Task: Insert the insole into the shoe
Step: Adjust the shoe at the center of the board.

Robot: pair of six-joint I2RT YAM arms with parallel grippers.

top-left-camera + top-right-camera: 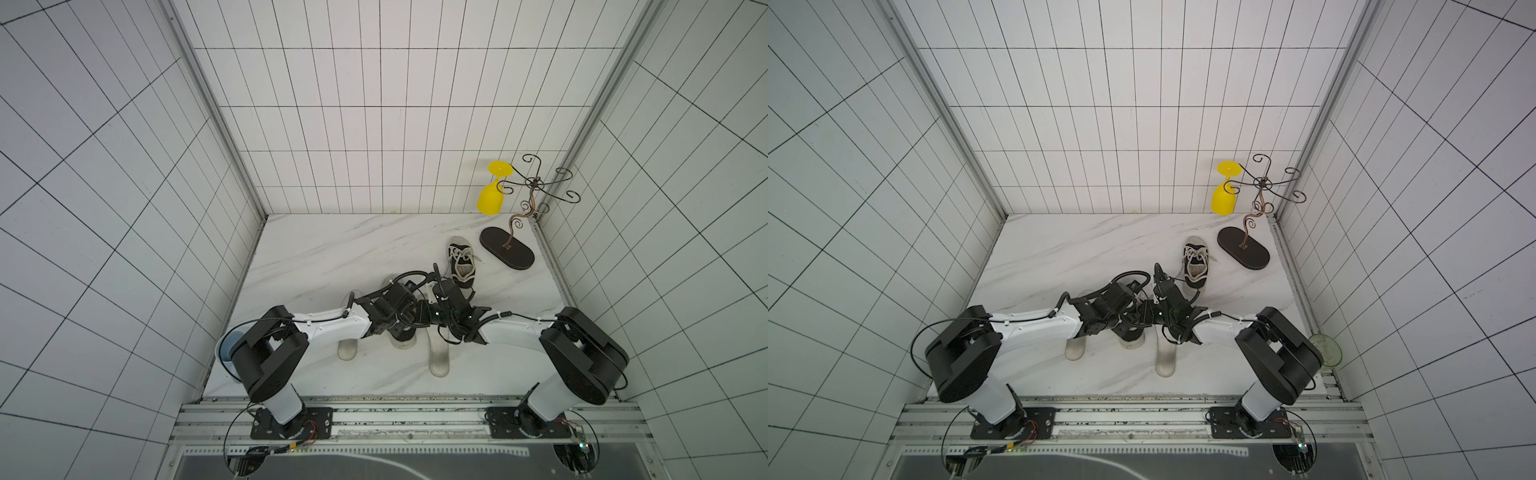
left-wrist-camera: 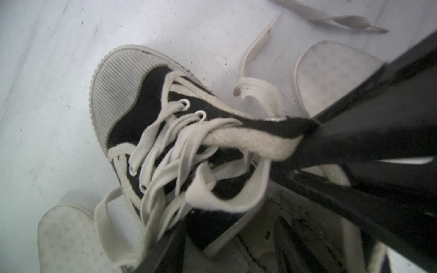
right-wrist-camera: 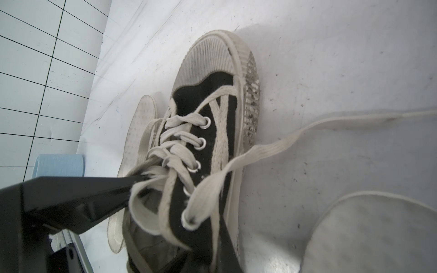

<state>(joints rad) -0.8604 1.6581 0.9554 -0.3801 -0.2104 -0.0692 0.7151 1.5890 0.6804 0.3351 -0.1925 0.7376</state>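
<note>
1. The shoe (image 2: pixel 146 113) sits upright on the surface (image 1: pixel 332 249). The right tool (image 2: pixel 305 134) pinches its collar, and the left tool (image 2: pixel 222 241), jaws spread, hovers at its mouth.
2. Neither insole is inside. The right-hand insole (image 1: pixel 439 357) lies flat just beside the right tool, and the left-hand insole (image 1: pixel 347 349) just beside the left tool.
3. Likely trouble: the loose laces (image 3: pixel 272 146) could snag a finger, or the collar could slip from the pinch and close the mouth.

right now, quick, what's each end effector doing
left end effector: open, jaws spread over the mouth of the shoe, gripping nothing that shows.
right end effector: closed, pinching the collar of that shoe.
</note>
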